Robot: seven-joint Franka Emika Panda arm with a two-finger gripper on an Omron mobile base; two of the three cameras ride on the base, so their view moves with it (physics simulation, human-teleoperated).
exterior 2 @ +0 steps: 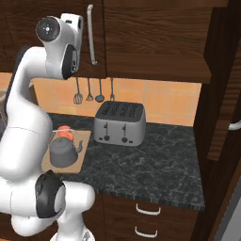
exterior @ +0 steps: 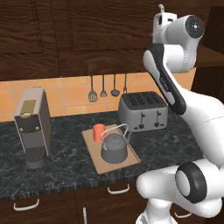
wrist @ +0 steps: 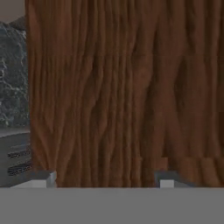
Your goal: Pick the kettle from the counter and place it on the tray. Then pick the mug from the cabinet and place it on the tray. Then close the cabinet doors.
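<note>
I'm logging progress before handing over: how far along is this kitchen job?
Done: the kettle and the mug both sit on the tray. In hand: the arm is raised at the cabinet doors, and the hand view shows the open gripper, holding nothing, close against a wood panel. Left: whether both doors are fully shut cannot be told; one dark panel at the far right seems to stand open.

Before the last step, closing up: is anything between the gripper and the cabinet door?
Nothing visible. In the hand view the cabinet door fills the space just ahead of the open gripper. Kettle and mug sit on the tray.
</note>
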